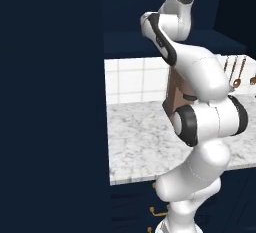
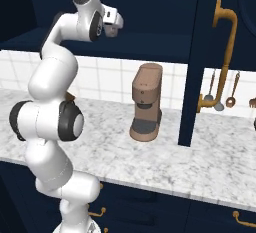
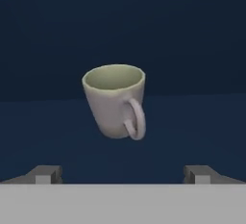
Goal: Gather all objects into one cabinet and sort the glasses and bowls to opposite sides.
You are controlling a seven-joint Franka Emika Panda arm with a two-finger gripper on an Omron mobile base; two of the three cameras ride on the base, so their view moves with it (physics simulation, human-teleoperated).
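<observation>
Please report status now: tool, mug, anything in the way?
Tool open, holding nothing. Mug ahead on dark navy surface, tilted in hand view, handle facing the camera. Nothing between tool and mug.

A rendered home kitchen: marble counter (image 2: 150, 162), white tiled backsplash (image 1: 132, 79), navy cabinets (image 2: 205, 52), brown coffee machine (image 2: 146, 102), and hanging utensils (image 2: 220, 92).
</observation>
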